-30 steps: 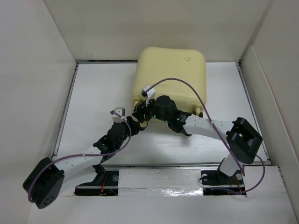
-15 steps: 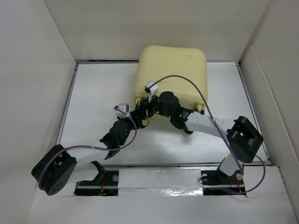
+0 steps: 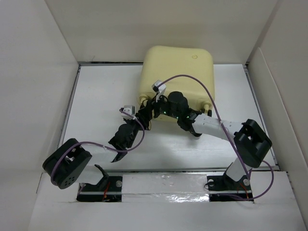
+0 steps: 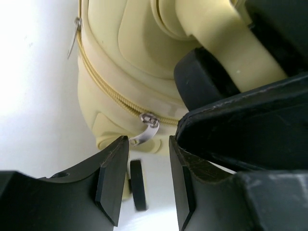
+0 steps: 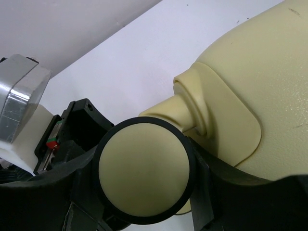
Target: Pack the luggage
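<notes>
The luggage (image 3: 178,72) is a pale-yellow hard-shell suitcase, zipped shut, lying flat at the back middle of the white table. My right gripper (image 3: 151,107) is shut on the black-rimmed yellow wheel (image 5: 139,178) at its near-left corner, one finger (image 5: 204,185) on each side. In the left wrist view my left gripper (image 4: 148,148) stands open right at the same corner. The silver zipper pull (image 4: 143,134) hangs just beyond its fingertips, touching neither. A second small wheel (image 4: 137,185) shows through the gap, below. The luggage's lining is hidden.
White enclosure walls (image 3: 43,72) rise on the left, back and right. Purple cables (image 3: 192,84) loop over the suitcase's near edge. The two arms crowd together at the near-left corner, and the right gripper's black body (image 4: 250,130) lies just right of the left gripper's fingers.
The left arm's elbow has swung right and its gripper has closed in on the suitcase corner, its jaws narrowing a little. The right gripper, with the wheel, has barely moved.
</notes>
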